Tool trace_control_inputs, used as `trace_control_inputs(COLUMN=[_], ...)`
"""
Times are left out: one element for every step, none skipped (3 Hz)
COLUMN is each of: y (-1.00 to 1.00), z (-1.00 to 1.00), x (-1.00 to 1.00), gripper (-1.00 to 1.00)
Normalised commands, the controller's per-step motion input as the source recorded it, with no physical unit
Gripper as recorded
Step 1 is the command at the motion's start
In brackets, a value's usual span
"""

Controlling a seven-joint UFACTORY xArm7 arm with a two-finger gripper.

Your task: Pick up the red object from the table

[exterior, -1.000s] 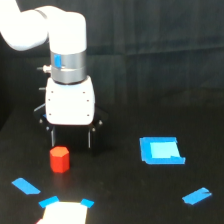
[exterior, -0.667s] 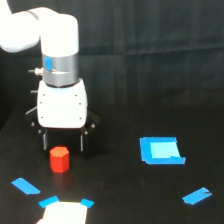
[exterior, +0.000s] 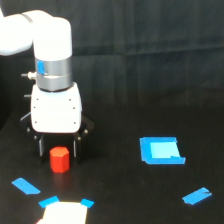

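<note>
Probably a robotics lab: a white arm (exterior: 50, 75) over a black table (exterior: 130, 200) marked with blue tape pieces (exterior: 26, 186).

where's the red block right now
The red object sits on the table at the exterior view's lower left, directly below the open pincer, between its two dark fingers, well left of the blue square patch.

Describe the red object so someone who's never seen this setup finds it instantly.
Start at the white arm on the exterior view's left and follow it down to the gripper above the black table. The red object stands on the table between the dark fingers. It is the only red thing, a small faceted block; everything else nearby is flat blue tape or a pale sheet.
</note>
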Motion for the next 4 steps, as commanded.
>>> trace_control_inputs(y=[-0.43,0.11,0.06,0.07], z=[-0.49,-0.43,0.16,0.42], x=[0.33,0.76,0.24,0.23], gripper=[-0.13,-1.00,-0.96,-1.00])
